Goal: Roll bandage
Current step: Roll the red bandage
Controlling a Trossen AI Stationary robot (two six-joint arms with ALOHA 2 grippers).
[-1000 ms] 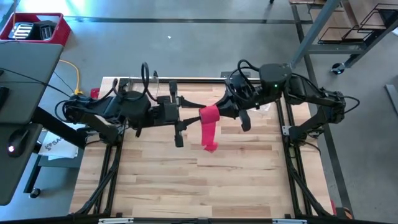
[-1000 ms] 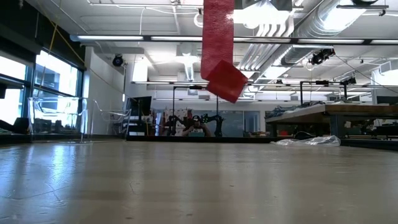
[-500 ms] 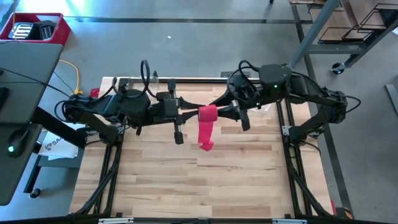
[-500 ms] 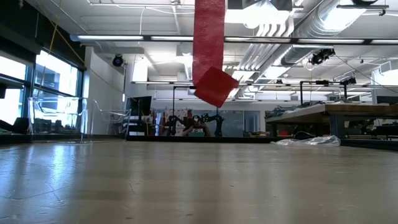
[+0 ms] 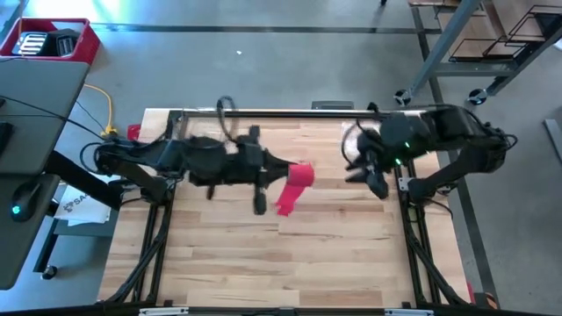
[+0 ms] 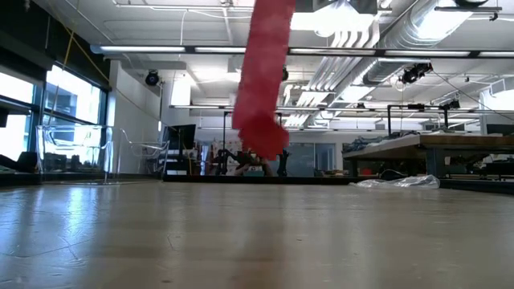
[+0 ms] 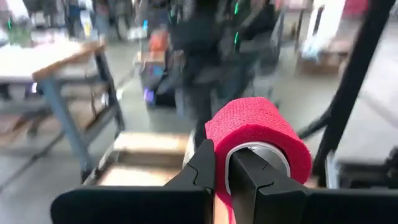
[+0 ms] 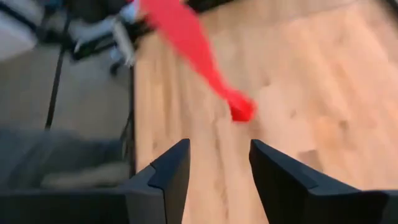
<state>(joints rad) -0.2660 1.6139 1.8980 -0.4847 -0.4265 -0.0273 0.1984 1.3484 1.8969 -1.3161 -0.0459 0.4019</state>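
Above the middle of the bench [image 5: 263,263], the left claw [image 7: 221,177] is clamped on the bandage [image 5: 293,186], its loose tail hanging down, while the right claw [image 8: 217,171] hangs near the right edge, fingers apart.

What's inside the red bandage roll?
The left gripper's fingers pinch the red bandage roll at a pale ring inside its open end. Deeper inside is covered by the fingers and wrap.

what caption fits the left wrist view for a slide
Left gripper shut on the rolled bright red stretchy fabric bandage.
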